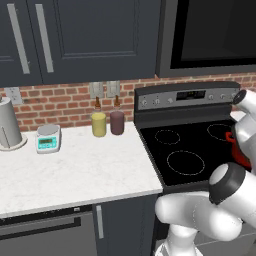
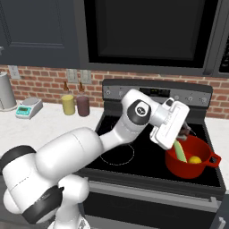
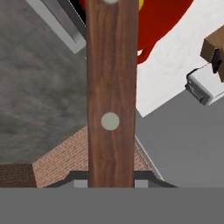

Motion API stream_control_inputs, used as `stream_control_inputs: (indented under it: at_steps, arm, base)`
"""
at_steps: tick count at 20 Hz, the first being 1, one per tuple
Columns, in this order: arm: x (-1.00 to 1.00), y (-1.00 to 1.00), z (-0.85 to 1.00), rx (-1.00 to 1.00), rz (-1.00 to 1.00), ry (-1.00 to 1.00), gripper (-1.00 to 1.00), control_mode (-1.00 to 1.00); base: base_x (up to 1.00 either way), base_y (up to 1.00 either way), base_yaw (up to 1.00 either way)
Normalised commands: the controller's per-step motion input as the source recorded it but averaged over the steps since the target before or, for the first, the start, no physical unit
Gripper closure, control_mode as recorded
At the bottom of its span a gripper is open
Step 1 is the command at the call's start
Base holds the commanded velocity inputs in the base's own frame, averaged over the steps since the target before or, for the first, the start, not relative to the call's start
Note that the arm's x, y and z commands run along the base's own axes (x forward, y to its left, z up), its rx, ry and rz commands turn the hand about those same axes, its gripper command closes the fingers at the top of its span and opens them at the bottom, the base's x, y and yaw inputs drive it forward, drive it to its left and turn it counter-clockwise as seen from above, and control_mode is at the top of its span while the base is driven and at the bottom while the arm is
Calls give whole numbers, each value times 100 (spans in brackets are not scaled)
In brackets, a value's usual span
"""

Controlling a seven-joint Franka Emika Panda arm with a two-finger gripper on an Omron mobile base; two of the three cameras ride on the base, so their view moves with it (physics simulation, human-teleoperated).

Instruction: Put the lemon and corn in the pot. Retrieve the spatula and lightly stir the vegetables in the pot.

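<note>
The red pot [image 2: 188,167] stands on the stove's front right burner, and a sliver of the pot [image 1: 239,150] shows behind my arm in the left base view. Inside lie the yellow lemon [image 2: 194,159] and the green-husked corn [image 2: 180,152], which leans on the left wall. My gripper [image 2: 184,130] hangs just above the pot's left rim, tilted down toward it. In the hand view the spatula's brown handle [image 3: 111,87] with pale rivets runs up the middle, and my gripper is shut on it. Beyond it show the pot [image 3: 162,22] and a bit of lemon [image 3: 141,4]. The spatula's head is hidden.
The black stove top [image 2: 129,150] has a raised control panel at the back. On the white counter [image 1: 75,170] to the left stand a pale yellow jar [image 1: 98,124], a dark jar [image 1: 117,122], a teal scale [image 1: 48,138] and a paper towel roll [image 1: 9,124]. A toaster [image 3: 203,85] shows in the hand view.
</note>
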Motion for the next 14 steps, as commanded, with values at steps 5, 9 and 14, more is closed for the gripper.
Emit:
stream_control_inputs:
  at_steps: [5, 9, 14]
  arm:
    - [0, -15, 0, -8, -8, 6, 100, -100]
    - [13, -5, 0, -8, -4, 10, 100, -100]
    - [44, 0, 0, -7, 0, 10, 100, -100]
  base:
    - [0, 0, 0]
    - [0, 0, 0]
    - [0, 0, 0]
